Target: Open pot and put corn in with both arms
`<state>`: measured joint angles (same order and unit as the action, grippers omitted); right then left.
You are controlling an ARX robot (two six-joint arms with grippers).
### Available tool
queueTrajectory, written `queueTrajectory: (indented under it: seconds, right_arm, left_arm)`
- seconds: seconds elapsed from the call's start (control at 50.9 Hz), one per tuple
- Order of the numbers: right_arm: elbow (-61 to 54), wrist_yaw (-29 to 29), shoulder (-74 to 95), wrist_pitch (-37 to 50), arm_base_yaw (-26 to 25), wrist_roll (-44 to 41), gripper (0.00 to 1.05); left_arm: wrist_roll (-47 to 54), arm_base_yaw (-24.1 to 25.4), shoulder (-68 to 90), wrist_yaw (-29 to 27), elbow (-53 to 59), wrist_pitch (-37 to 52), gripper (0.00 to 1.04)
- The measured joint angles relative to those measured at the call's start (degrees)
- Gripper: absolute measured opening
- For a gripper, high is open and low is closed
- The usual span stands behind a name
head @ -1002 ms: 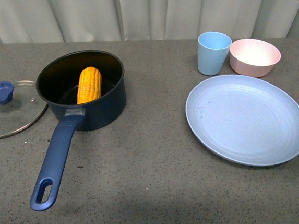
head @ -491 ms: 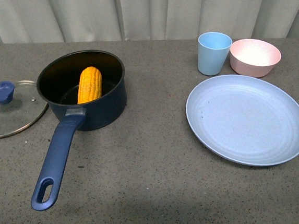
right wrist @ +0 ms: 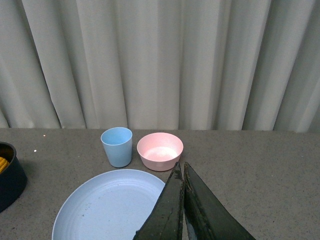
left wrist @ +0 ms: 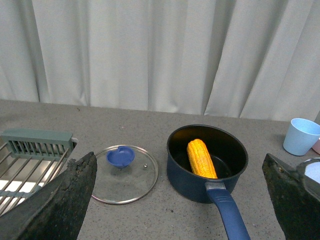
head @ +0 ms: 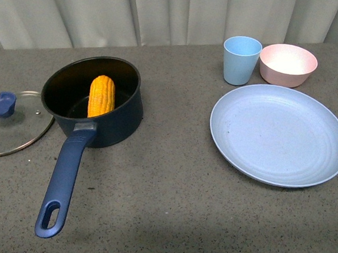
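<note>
Corn (head: pixel 100 96): one yellow-orange cob, lying inside the pot, leaning against the far inner wall; left of centre in the front view. Its lower end is hidden behind the near rim.

Pot (head: pixel 112 122): dark navy saucepan, uncovered, on the counter (head: pixel 163 192); long blue handle running toward the lower left of the frame.

Lid (head: pixel 6 126): glass with blue knob, flat on the counter just left of the pot, its left edge cut off by the frame.

Step in hand: judged complete, pot open and corn in. The next move likely calls for nothing beyond keeping both arms clear.

Left end effector (left wrist: pixel 180 200): fingers wide apart at the lower corners of the left wrist view, holding nothing.

Right end effector (right wrist: pixel 182 210): fingers pressed together, nothing between them.

Neither arm shows in the front view.

Other items: pale blue plate (head: pixel 279 134), blue cup (head: pixel 241 60) and pink bowl (head: pixel 288 64) at right, well apart from the pot; a wire rack (left wrist: pixel 30 160) at lower left of the left wrist view, only partly visible.
</note>
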<state>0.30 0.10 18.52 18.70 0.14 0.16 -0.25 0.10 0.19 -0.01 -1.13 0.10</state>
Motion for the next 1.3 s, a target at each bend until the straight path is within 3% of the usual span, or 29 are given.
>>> queueTrajectory:
  seconds: [0.511,0.648,0.865,1.081,1.297]
  right_arm:
    - [0.0,-0.02,-8.52,-8.5,0.0,0.0,0.01]
    - [0.02,-0.15,-16.52,-18.16,0.0,-0.02,0.01]
    - [0.02,-0.15,-18.25,-18.6,0.0,-0.02,0.01]
    - [0.02,-0.15,-18.29,-18.6,0.0,-0.13,0.5]
    - [0.02,-0.15,-18.29,-18.6,0.0,-0.11,0.84]
  left_arm:
    - [0.0,0.0,0.0,0.0,0.0,-0.02,0.98]
    - [0.0,0.0,0.0,-0.02,0.0,-0.02,0.98]
    - [0.0,0.0,0.0,0.02,0.0,-0.04,0.98]
    - [0.0,0.0,0.0,0.0,0.0,-0.07,0.98]
    - [0.0,0.0,0.0,0.0,0.0,-0.07,0.98]
